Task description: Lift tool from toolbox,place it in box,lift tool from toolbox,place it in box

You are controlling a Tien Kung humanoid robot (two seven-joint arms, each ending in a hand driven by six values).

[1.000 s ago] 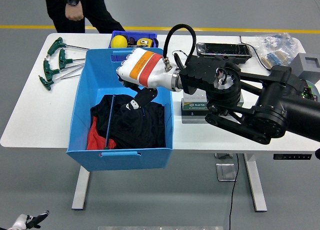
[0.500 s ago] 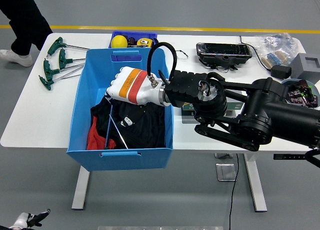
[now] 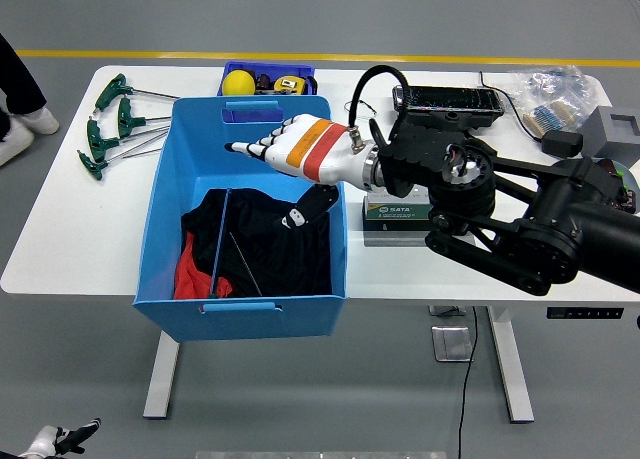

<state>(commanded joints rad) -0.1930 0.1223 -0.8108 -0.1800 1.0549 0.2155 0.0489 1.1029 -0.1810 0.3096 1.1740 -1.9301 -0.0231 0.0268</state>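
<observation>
Right hand: my right hand (image 3: 285, 147) hangs over the blue bin (image 3: 160, 214), fingers stretched flat and spread, thumb tucked below, holding nothing.
What changed: half a second ago the hand sat higher in the bin with a thin rod under its fingers; now it has lowered and opened, and the rod lies loose on the cloth.
Task thing: the tool (image 3: 246, 263) is a slim grey rod resting slantwise on the black cloth (image 3: 260, 241) inside the bin. I can't make out its handle end against the dark fabric.
Meaning: I judge this placement done; the next pick has to come from the toolbox.
Toolbox: the grey case (image 3: 397, 215) lies just right of the bin, mostly under my forearm, hard-edged with a green label.
Other tools: green T-handle keys (image 3: 108, 124) lie fanned on the white table (image 3: 60, 229), left of the bin, well apart from my hand.
Materials: bin is smooth rigid plastic; the cloth is soft and rumpled, with a red fold (image 3: 190, 276) at its left; the hand's shell is glossy white with an orange and red band.
Left hand: at the bottom-left edge of view, partly open, holding nothing.
</observation>
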